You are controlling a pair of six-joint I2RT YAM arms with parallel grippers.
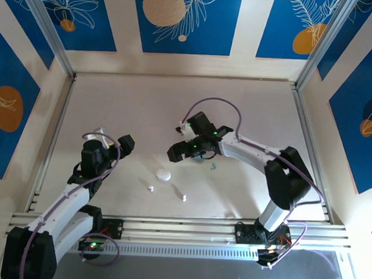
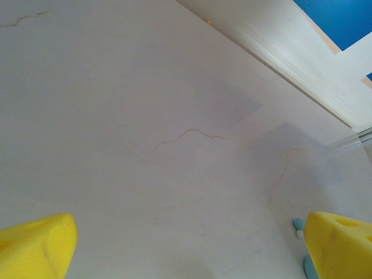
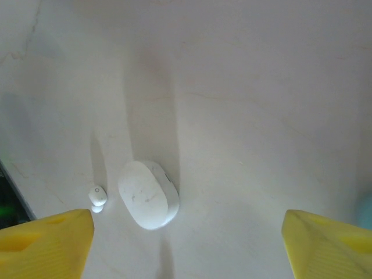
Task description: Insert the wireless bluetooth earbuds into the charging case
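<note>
1. The walls point(image 1: 181, 13) around me were pale board set with deep blue panels, each carrying white leaf drawings and orange discs.
2. The table point(image 1: 144, 105) was a pale, matt sheet with faint hairline veins. Metal rails point(image 1: 180, 228) edged it at my bases.
3. My left gripper point(image 2: 190, 232) hung over bare table left of centre, its yellow fingers spread wide with nothing between them.
4. My right gripper point(image 3: 187, 224) reached toward mid-table, its fingers likewise wide apart and empty. The case lay ahead of them, not between them.
5. The white charging case point(image 3: 148, 193) lay flat and closed near the table's middle, between my two grippers. In the right wrist view its long axis ran from upper left to lower right.
6. One white earbud point(image 3: 97, 197) lay just beside the case without touching it. Its long axis ran up and down in that view, with the small tip toward my fingers.
7. A second white earbud point(image 1: 184, 197) lay nearer my bases, well apart from the case. It was too small for me to tell its heading.
8. A pale blue earbud point(image 1: 213, 166) lay close by my right gripper.
</note>
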